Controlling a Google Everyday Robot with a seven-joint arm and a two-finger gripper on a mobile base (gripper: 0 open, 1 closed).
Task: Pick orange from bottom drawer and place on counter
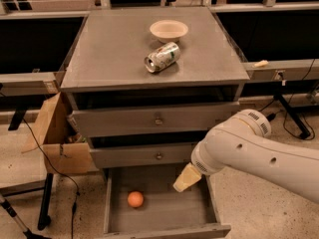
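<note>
My arm: rising up-left from the frame's right edge, then bent down-left at the wrist.
My gripper (185, 179): above the bottom drawer (164, 218), right of the orange (135, 199); grip unclear.

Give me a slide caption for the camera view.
Gripper above the open bottom drawer, apart from the orange lying inside; a tipped can and bowl sit on the counter.

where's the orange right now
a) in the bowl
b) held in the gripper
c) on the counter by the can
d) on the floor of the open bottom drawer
d: the orange lies on the floor of the open bottom drawer, to the left of the gripper, which hangs over the drawer apart from it; the counter holds only the can and the bowl.
</note>
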